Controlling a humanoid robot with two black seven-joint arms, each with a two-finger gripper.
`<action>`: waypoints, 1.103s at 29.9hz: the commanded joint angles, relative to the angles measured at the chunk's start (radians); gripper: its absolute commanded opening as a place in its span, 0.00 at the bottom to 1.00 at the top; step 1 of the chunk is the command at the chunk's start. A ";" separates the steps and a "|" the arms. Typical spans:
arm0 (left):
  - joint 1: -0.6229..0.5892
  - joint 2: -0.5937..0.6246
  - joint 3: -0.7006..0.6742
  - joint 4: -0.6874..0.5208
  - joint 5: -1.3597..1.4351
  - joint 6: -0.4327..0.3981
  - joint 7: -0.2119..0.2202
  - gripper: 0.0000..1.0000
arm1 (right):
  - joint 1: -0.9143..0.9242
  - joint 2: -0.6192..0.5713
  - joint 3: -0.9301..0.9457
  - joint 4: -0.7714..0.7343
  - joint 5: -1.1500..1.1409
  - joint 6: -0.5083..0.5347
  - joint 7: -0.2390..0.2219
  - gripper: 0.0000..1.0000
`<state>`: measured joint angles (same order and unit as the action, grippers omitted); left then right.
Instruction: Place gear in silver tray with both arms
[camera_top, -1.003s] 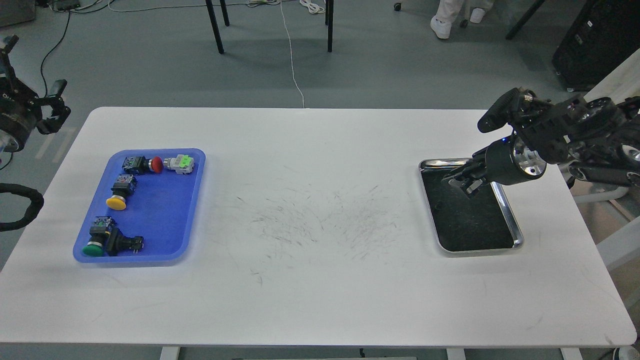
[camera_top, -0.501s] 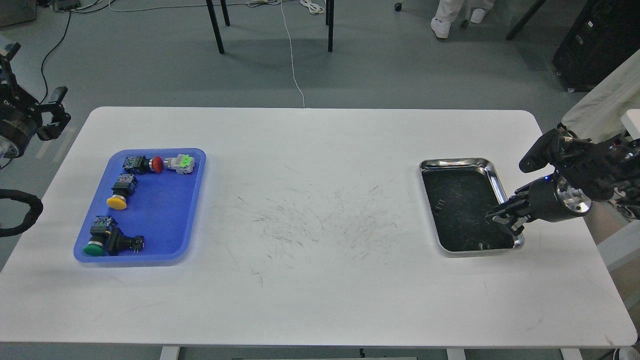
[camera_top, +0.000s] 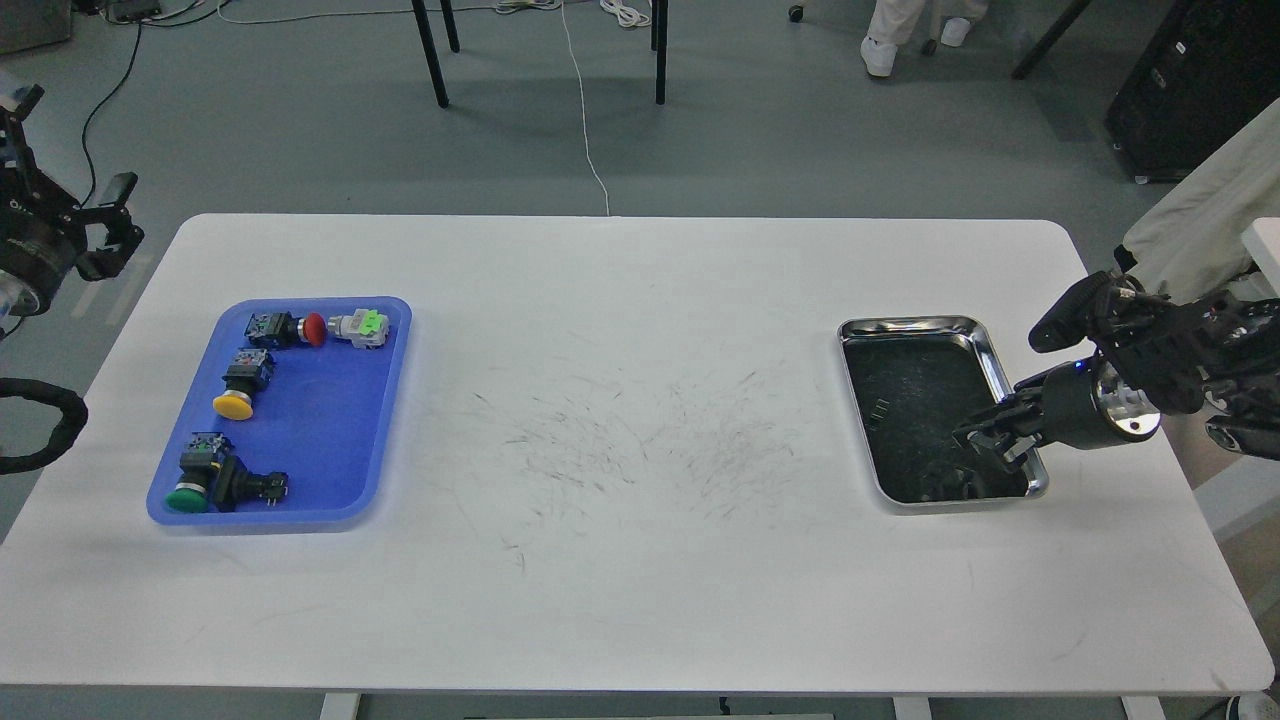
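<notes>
The silver tray (camera_top: 1001, 370) lies on the right of the white table, its dark scuffed floor holding small dark parts. My right gripper (camera_top: 990, 442) hangs low over the tray's near right corner. Its fingers stand a little apart, open, and I see nothing between them. The gear is several push-button switches, with red (camera_top: 313, 328), yellow (camera_top: 233, 404) and green (camera_top: 186, 497) caps, lying in the blue tray (camera_top: 330, 440) on the left. My left gripper (camera_top: 108, 222) is open, raised beyond the table's left edge, far from the blue tray.
The white table (camera_top: 620, 560) is scuffed with dark marks in the middle. Chair legs and a cable stand on the floor behind it. A grey-draped object sits off the table's right edge behind my right arm.
My right gripper pulled back from the tray's far left part to its near right corner, then edged slightly left. The left arm has barely moved.
</notes>
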<state>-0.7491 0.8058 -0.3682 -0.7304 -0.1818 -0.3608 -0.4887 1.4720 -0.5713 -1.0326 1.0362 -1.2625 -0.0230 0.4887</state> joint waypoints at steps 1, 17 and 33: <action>0.001 0.000 0.000 0.000 -0.001 0.003 0.000 0.99 | -0.012 0.001 -0.001 0.001 -0.001 0.002 0.000 0.14; 0.001 -0.007 0.000 0.003 0.001 0.014 0.000 0.99 | 0.004 -0.027 0.020 -0.004 0.025 0.006 0.000 0.59; -0.004 0.007 0.017 0.000 0.004 0.014 0.000 0.99 | 0.004 -0.120 0.495 -0.012 0.426 0.008 0.000 0.84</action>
<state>-0.7521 0.8135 -0.3534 -0.7302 -0.1779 -0.3465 -0.4887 1.4985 -0.6692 -0.6627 1.0184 -0.8895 -0.0039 0.4885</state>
